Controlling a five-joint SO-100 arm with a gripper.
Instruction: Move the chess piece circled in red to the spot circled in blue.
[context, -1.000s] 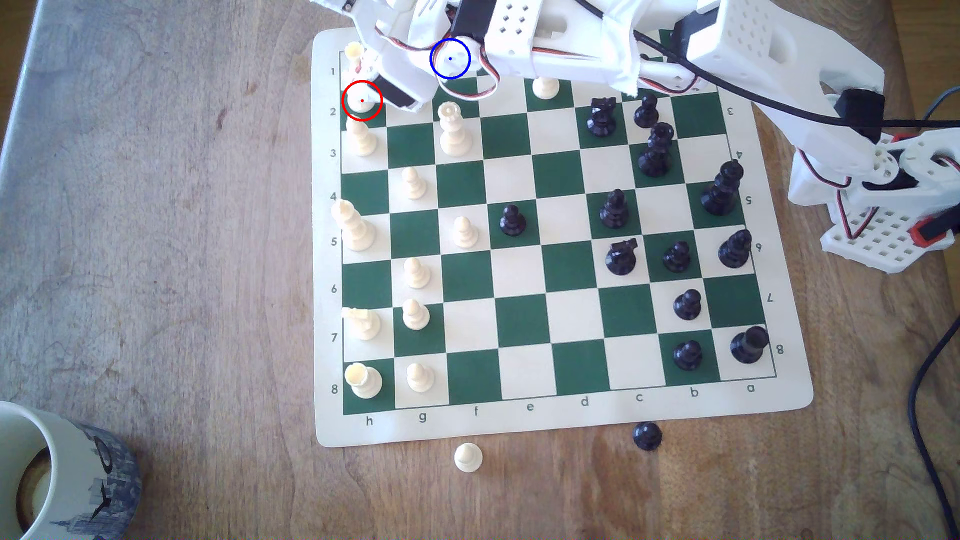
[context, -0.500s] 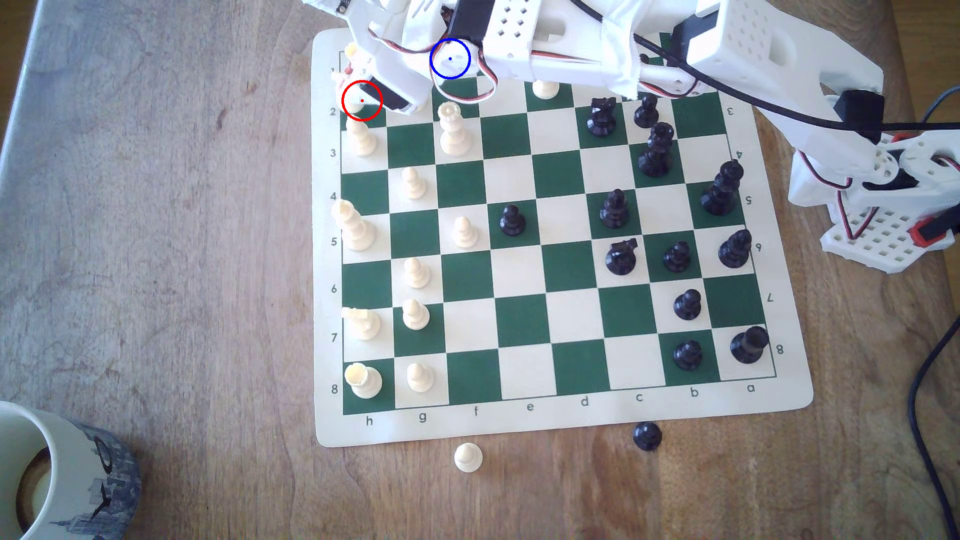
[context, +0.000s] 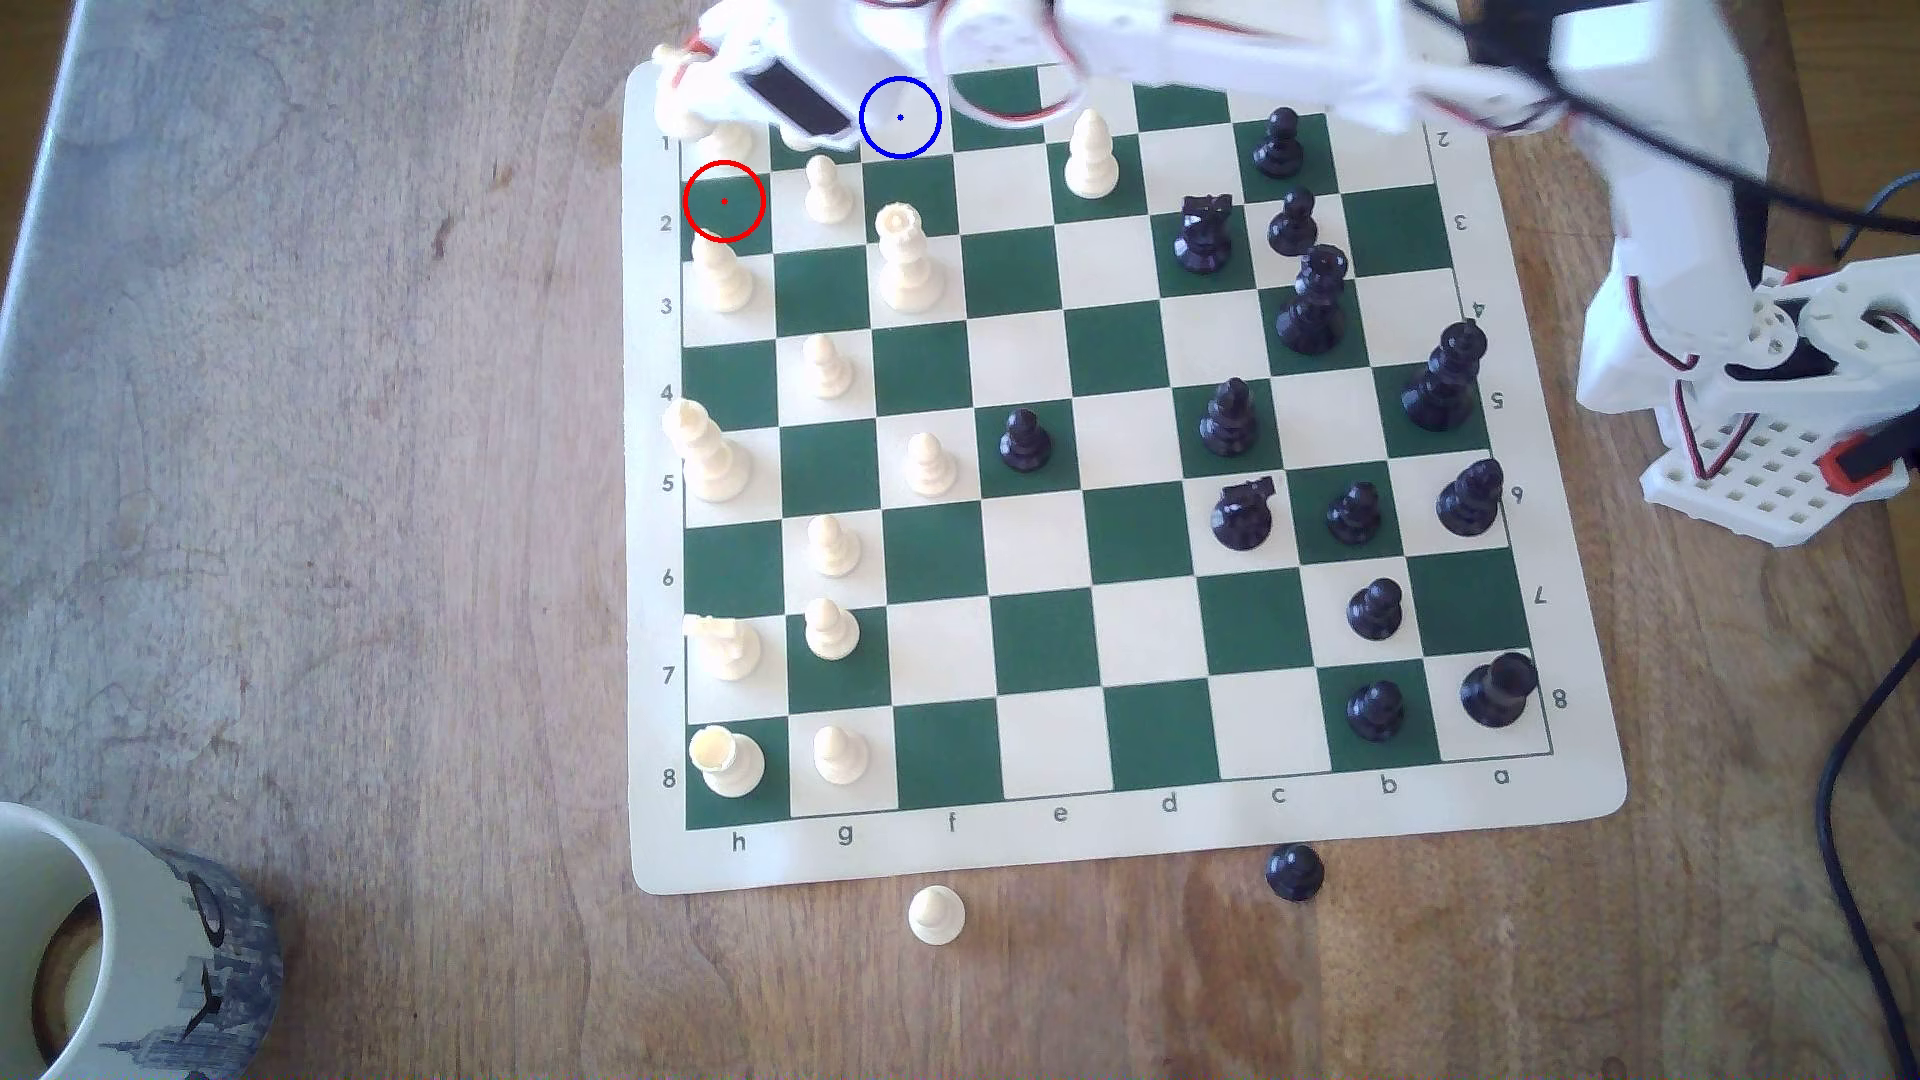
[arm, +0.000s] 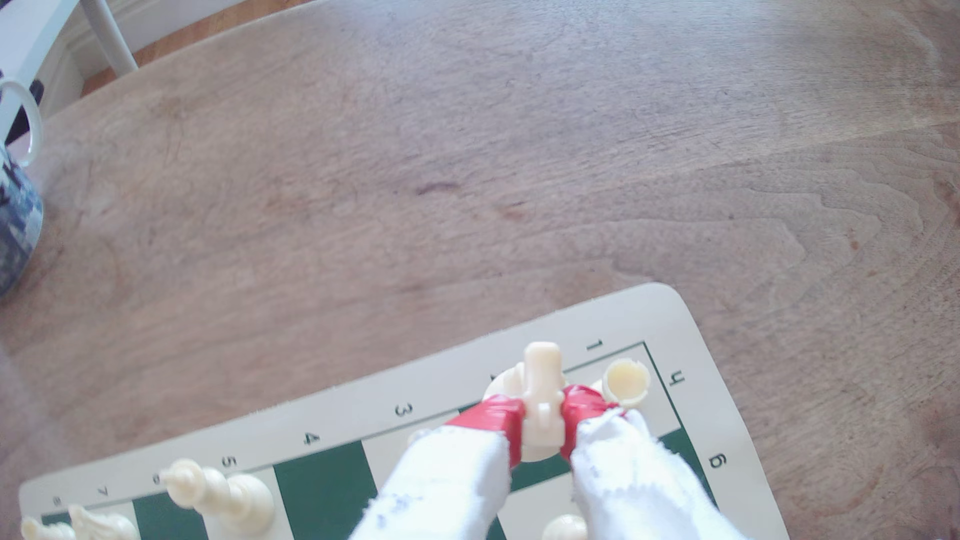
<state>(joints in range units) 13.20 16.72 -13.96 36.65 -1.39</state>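
My gripper (context: 691, 83) hangs over the board's far corner at the exterior view's upper left. It is shut on the cream knight (arm: 542, 400), its red fingertips (arm: 501, 415) pinching the piece from both sides. In the exterior view the knight (context: 681, 112) sits blurred above the mat's edge, lifted off the board. The red-ringed green square (context: 724, 200) is bare. The blue-ringed cream square (context: 900, 117) is uncovered, just to the exterior view's right of the gripper's black body.
A cream rook (arm: 627, 381) stands on the corner square right beside the held knight. A cream pawn (context: 828, 192), a crowned piece (context: 906, 260) and a bishop (context: 719, 275) stand near both rings. A mug (context: 125, 935) sits at the lower left; two pawns (context: 936, 914) (context: 1295, 870) lie off the mat.
The knight has left the red-ringed square, carried up and toward the board's far corner in the gripper. The arm has risen and drawn back, uncovering the blue-ringed square and the far rows.
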